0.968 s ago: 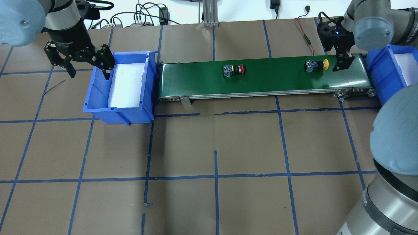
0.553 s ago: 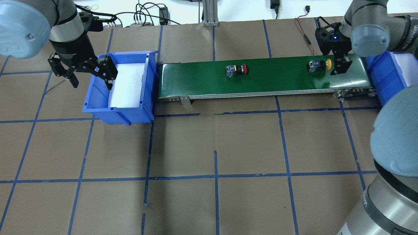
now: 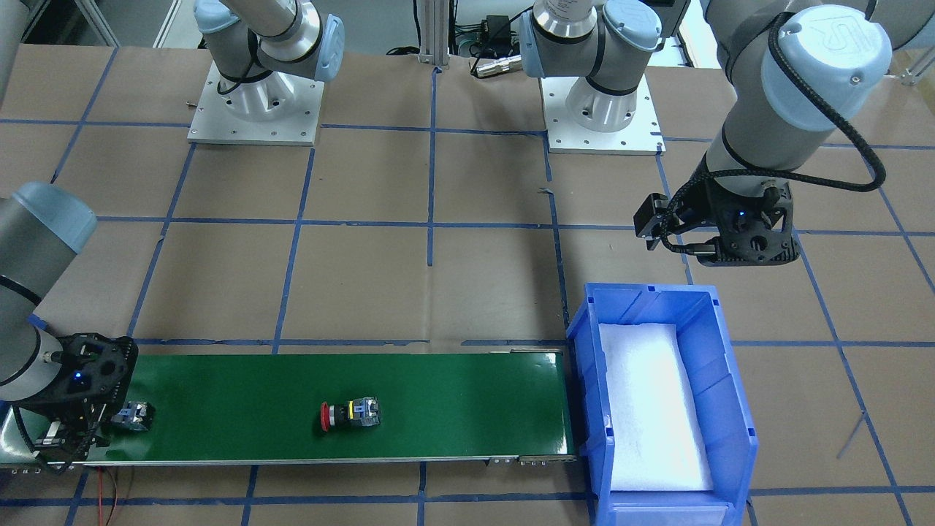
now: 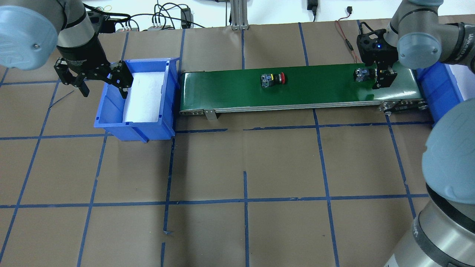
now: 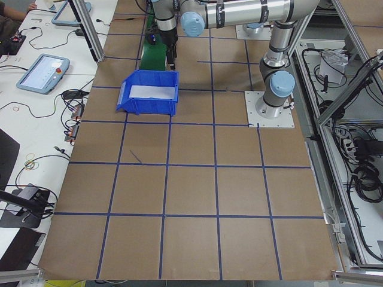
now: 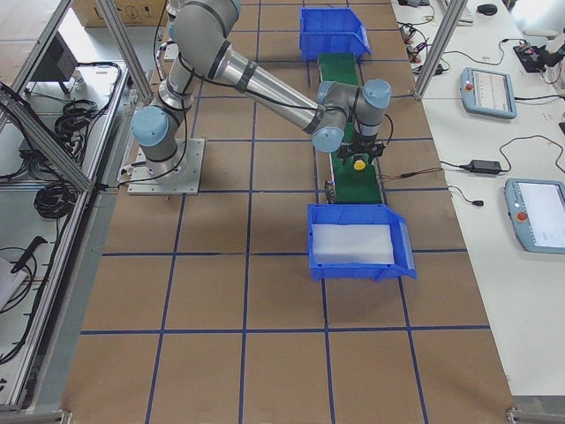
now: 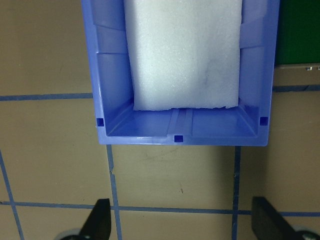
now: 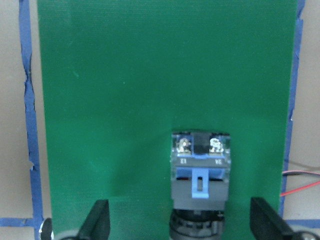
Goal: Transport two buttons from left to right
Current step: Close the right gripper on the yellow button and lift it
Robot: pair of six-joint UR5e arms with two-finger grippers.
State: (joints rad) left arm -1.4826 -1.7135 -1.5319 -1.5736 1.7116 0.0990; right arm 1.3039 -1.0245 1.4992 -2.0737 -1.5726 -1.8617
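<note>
Overhead exterior showed the right gripper [image 4: 373, 77], fingers wide, straddling the yellow button [image 8: 200, 170] without contact at the green surface's [image 4: 315, 91] right end. The red button [image 4: 272, 79] lay mid-surface. The left gripper [image 4: 105, 92], fingers wide, hung near the blue bin [image 4: 111, 115].

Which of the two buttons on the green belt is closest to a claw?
The yellow-capped button at the end of the belt, between the open fingers of the right gripper; the red button lies alone mid-belt.

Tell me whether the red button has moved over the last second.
Yes. In the overhead view the red button has shifted rightward along the green belt, away from the left blue bin.
</note>
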